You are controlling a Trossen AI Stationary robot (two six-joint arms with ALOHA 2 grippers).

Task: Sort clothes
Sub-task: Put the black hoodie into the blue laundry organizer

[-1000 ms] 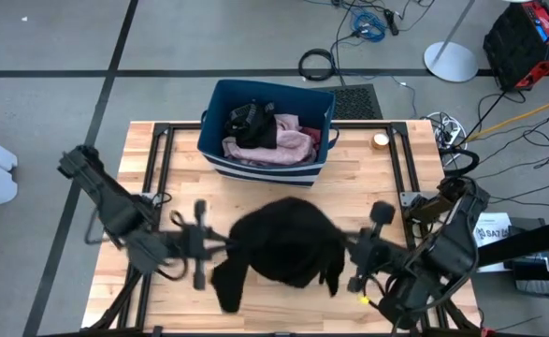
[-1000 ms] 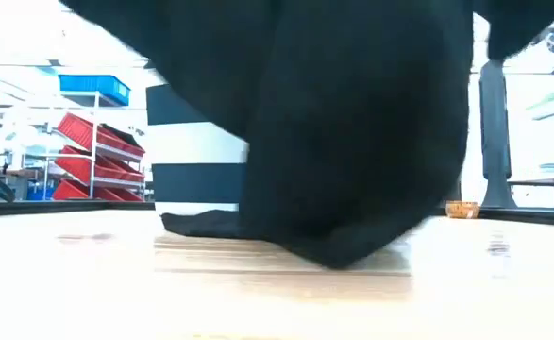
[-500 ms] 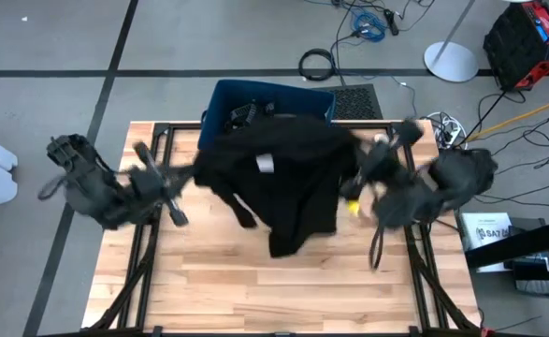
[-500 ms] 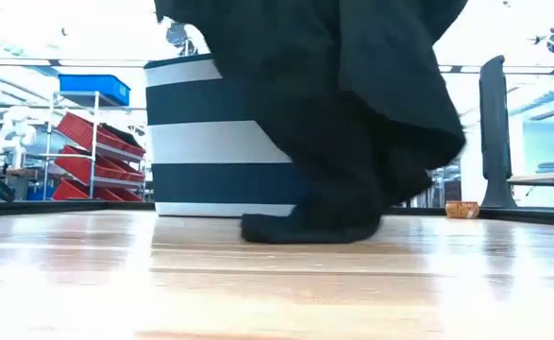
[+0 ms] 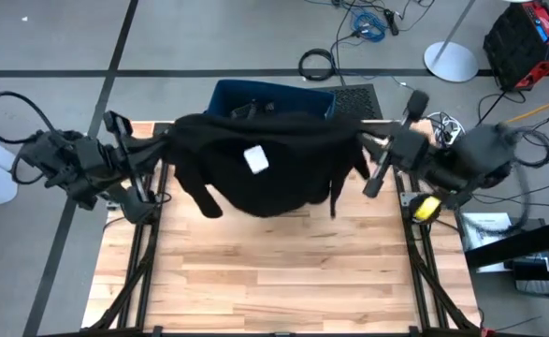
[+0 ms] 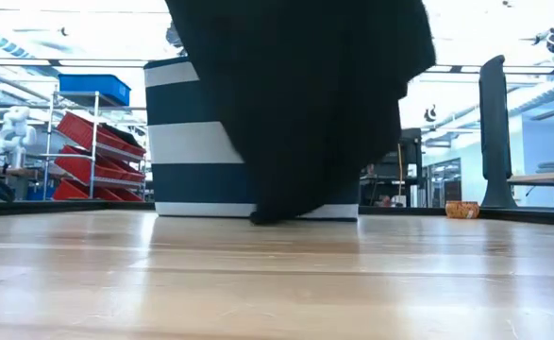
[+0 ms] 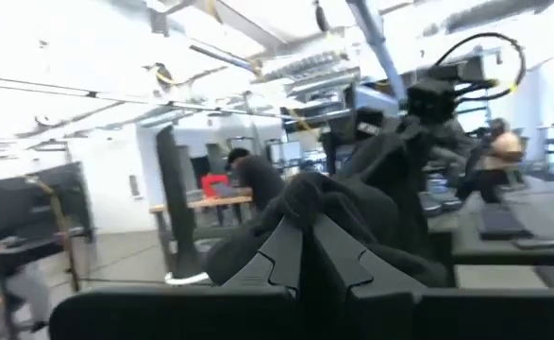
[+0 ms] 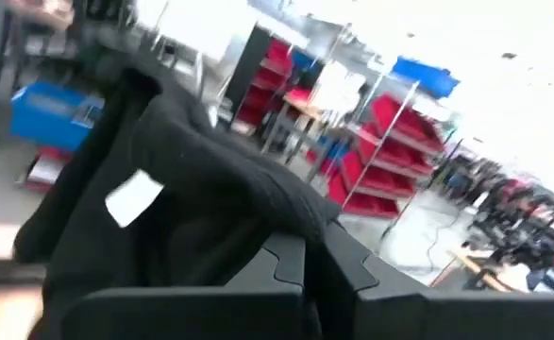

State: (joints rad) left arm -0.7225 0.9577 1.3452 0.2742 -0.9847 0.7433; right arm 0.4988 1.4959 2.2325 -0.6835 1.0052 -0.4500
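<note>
Now I hold a big black soft fabric garment (image 5: pixel 269 164) up in the air with both arms. My left hand (image 5: pixel 166 140) is out near the back left corner of the pale wooden bench (image 5: pixel 283 281), and its two dark fingers (image 7: pixel 281 260) are pressed together on a bunch of the black cloth. My right hand (image 5: pixel 360 142) is near the back right corner, at about the same height, and its fingers (image 8: pixel 291 269) are also pinched tight on the cloth. Both arms reach in from the sides, so the garment is stretched wide between the two hands like washing on a line.

The garment hangs right in front of the dark blue fabric bin with white stripes (image 5: pixel 283 95) and covers most of it from above. A small white tag (image 5: pixel 255 159) shows on the black cloth near the middle. From the low camera, the bottom of the black garment (image 6: pixel 295 123) hangs down in front of the striped bin (image 6: pixel 187 142), and I cannot tell if its lowest tip touches the bench (image 6: pixel 277 283) or hangs just above it.

All the front part of the bench is bare wood with lots of room. The black metal frame rails (image 5: pixel 148 243) run along the left and right sides of the bench, close under both arms.
</note>
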